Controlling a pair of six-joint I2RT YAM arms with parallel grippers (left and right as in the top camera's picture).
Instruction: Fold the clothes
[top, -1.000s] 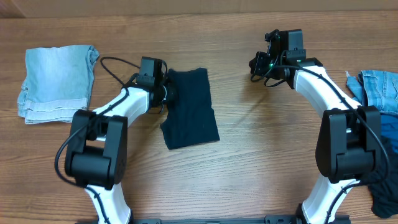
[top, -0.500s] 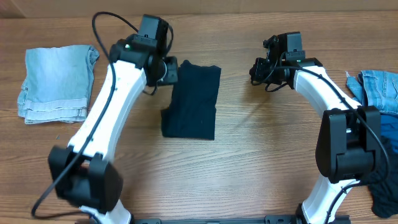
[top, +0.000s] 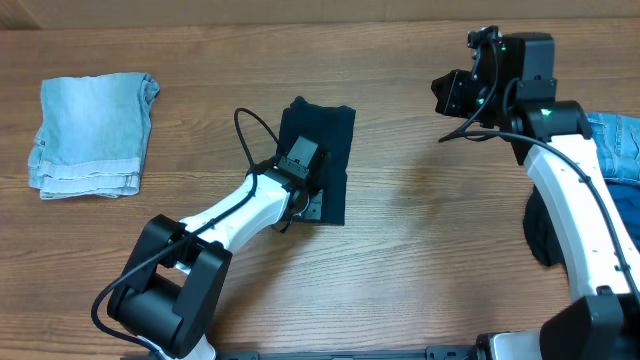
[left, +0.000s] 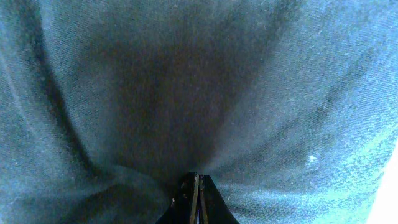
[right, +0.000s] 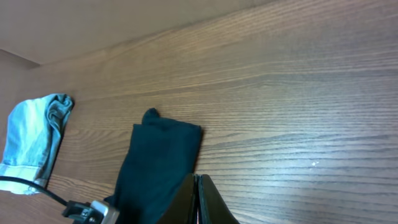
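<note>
Pale-blue denim (top: 92, 133), folded, far left of the tabletop (top: 420, 250). Navy garment (top: 322, 135), folded, centre; left pincer (left: 194, 198) clenched just over it. Right pincer (right: 198, 198) clenched, empty, above bare wood. Second denim piece (top: 618, 140), right edge.

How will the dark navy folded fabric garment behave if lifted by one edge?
Likely floppy: the dark navy folded fabric garment puckers into creases beneath the shut left gripper. Lifted, its loosely stacked layers would probably unfold and drape. Pushed across the wooden table, it may bunch.
</note>
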